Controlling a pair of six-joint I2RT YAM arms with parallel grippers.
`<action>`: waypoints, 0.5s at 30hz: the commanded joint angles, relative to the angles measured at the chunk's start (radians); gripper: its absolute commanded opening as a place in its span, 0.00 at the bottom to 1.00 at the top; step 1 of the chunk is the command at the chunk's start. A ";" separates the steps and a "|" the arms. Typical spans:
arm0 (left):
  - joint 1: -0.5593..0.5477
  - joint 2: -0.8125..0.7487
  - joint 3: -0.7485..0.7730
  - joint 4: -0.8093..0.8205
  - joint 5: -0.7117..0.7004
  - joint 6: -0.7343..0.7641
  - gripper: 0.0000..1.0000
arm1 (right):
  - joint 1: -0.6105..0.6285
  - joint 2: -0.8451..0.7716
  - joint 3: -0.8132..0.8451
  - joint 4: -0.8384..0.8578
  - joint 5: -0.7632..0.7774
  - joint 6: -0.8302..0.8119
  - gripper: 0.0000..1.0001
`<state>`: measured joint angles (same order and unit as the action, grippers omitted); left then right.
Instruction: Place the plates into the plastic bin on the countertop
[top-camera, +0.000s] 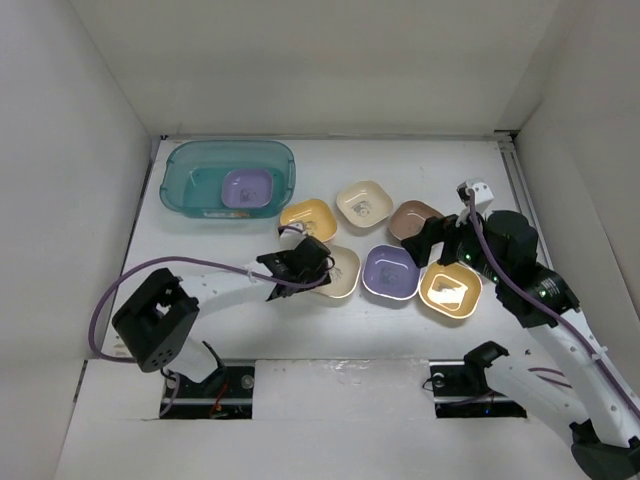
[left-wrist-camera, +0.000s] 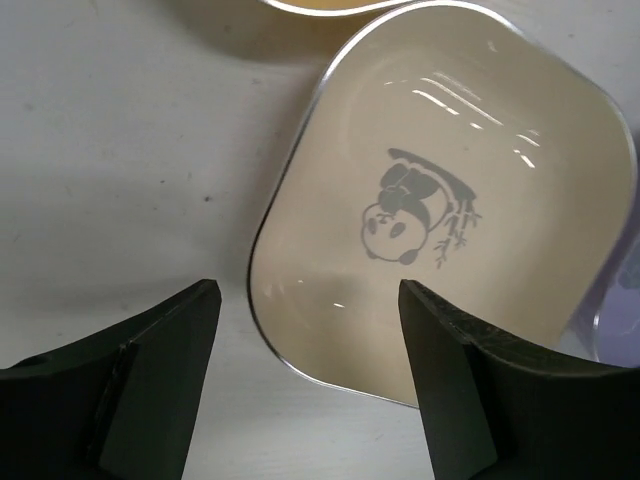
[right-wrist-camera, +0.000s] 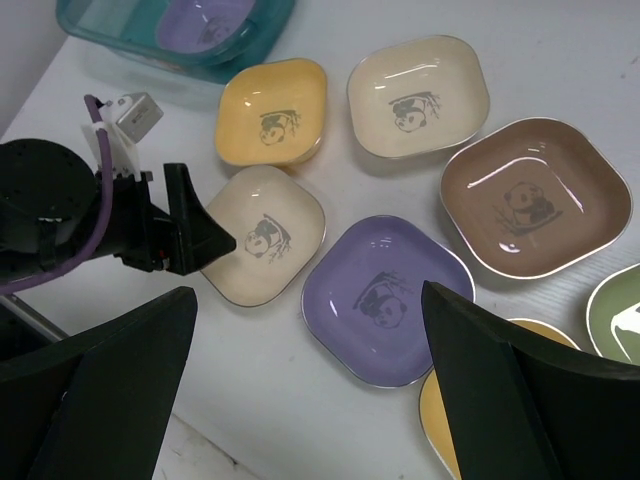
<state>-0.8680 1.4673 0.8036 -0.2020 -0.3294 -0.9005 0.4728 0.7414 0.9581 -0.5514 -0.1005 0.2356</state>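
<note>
Teal bin (top-camera: 228, 178): far left of worktop (top-camera: 420, 170), one purple plate (top-camera: 247, 188) already inside. Remaining plates: clustered mid-worktop, nearest one close to bin, laid flat and unstacked, rims close together, apparently for one-by-one pickup. Cream plate (left-wrist-camera: 440, 200): judged next item. Left hand (left-wrist-camera: 310, 300): wide open, empty, one finger outside the near rim and the other over the dish, set to pinch that edge. Right hand (right-wrist-camera: 308, 300): wide open, empty, poised above second purple plate (right-wrist-camera: 385, 300), brown plate (right-wrist-camera: 535, 200) just beside.
</note>
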 joint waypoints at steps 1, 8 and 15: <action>0.001 -0.018 -0.043 0.009 -0.062 -0.087 0.67 | 0.007 -0.011 0.036 0.025 0.013 -0.002 1.00; 0.001 -0.088 -0.193 -0.013 -0.072 -0.198 0.40 | 0.007 -0.020 0.045 0.015 0.013 0.007 1.00; -0.045 -0.230 -0.222 -0.198 -0.100 -0.322 0.00 | 0.007 -0.020 0.036 0.024 0.004 0.016 1.00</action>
<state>-0.8806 1.3167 0.6037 -0.2146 -0.4004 -1.1454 0.4728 0.7330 0.9588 -0.5533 -0.1009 0.2401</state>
